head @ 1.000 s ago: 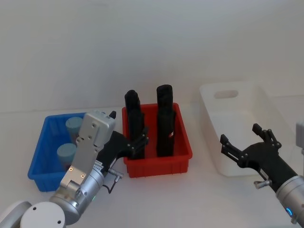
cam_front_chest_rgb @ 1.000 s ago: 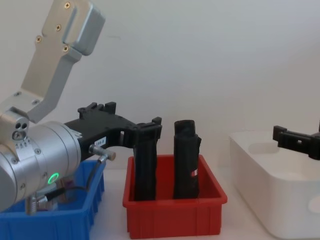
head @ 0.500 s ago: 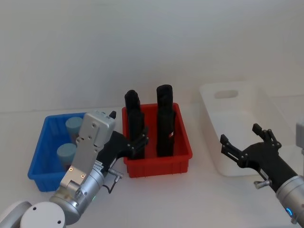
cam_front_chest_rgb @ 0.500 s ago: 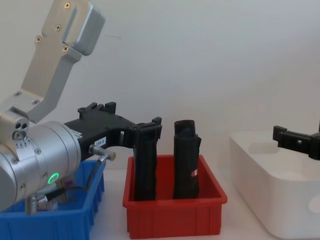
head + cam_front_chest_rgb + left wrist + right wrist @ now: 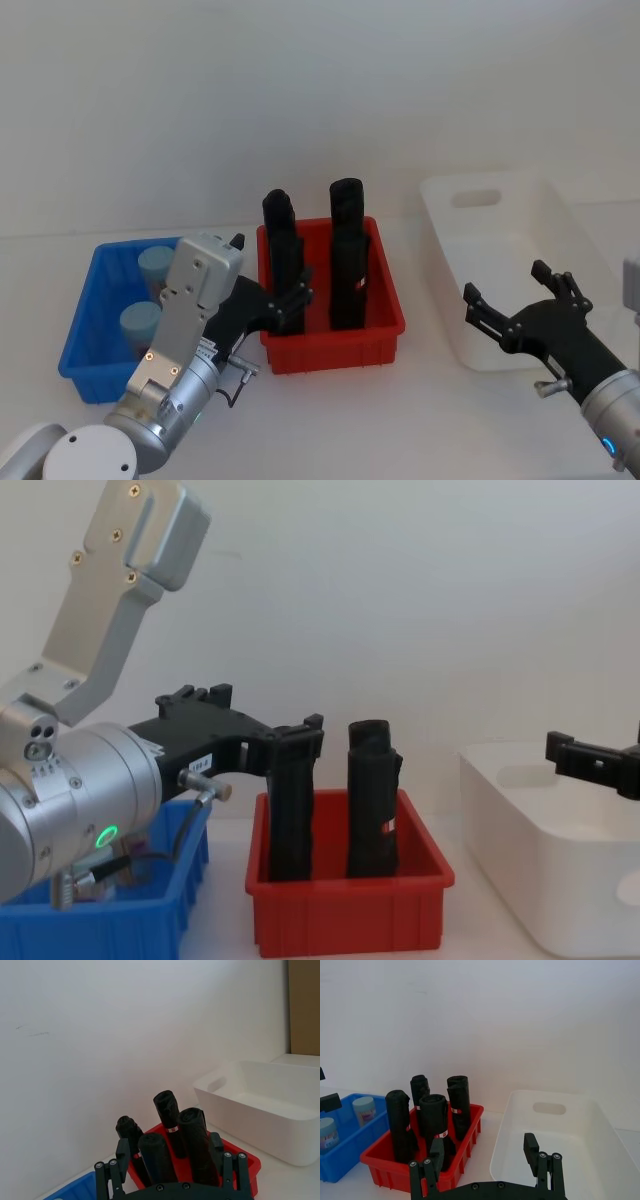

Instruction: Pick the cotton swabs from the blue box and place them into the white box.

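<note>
My left pincer [image 5: 270,270] hangs open and empty beside the red bin [image 5: 330,352]; my right pincer [image 5: 512,290] hangs open before the white box [image 5: 448,245]. 2 cotton swabs [image 5: 155,264] sit in the blue box [image 5: 75,345]. Risk: my left pincer clips the black rolls [image 5: 346,250] while swinging over.

Red bin [image 5: 330,350] on white table [image 5: 400,420]; four black rolls [image 5: 347,250] upright inside, perhaps bin bags.

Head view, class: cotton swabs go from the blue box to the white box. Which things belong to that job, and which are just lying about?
In the job: cotton swabs, blue box, white box, left gripper open beside the blue box, right gripper open before the white box.
Lying about: red bin, black rolls standing in it.
</note>
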{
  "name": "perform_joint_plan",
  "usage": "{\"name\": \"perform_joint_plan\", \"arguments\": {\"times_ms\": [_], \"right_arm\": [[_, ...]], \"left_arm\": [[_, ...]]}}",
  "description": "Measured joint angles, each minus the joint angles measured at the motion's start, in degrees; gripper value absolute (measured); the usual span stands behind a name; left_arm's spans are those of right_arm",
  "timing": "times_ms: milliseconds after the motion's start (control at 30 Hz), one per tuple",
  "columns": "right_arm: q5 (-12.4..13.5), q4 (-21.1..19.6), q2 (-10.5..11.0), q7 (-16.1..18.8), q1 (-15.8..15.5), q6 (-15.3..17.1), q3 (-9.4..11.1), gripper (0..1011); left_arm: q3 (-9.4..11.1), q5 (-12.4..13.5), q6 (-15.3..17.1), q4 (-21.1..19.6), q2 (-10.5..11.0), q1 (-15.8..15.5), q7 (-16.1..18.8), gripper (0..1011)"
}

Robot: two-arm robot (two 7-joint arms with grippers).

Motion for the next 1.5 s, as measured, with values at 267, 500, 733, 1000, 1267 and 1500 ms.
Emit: {"name": "perform_joint_plan", "arguments": {"times_ms": [267, 500, 733, 1000, 1267, 1500], "right_arm": [[0.0, 0.0, 0.0, 0.0, 0.0, 0.0, 0.0, 1002], [0.0, 0.0, 0.0, 0.0, 0.0, 0.0, 0.0, 1002], [0.0, 0.0, 0.0, 0.0, 0.0, 0.0, 0.0, 1002], [0.0, 0.0, 0.0, 0.0, 0.0, 0.0, 0.0, 1002], [0.0, 0.0, 0.0, 0.0, 0.0, 0.0, 0.0, 1002], [0.0, 0.0, 0.0, 0.0, 0.0, 0.0, 0.0, 1002]], "left_arm": [[0.0, 0.0, 0.0, 0.0, 0.0, 0.0, 0.0, 1004], [0.0, 0.0, 0.0, 0.0, 0.0, 0.0, 0.0, 1004], [0.0, 0.0, 0.0, 0.0, 0.0, 0.0, 0.0, 1004], [0.0, 0.0, 0.0, 0.0, 0.0, 0.0, 0.0, 1004], [0.0, 0.0, 0.0, 0.0, 0.0, 0.0, 0.0, 1004], [0.0, 0.0, 0.0, 0.0, 0.0, 0.0, 0.0, 1004]]}}
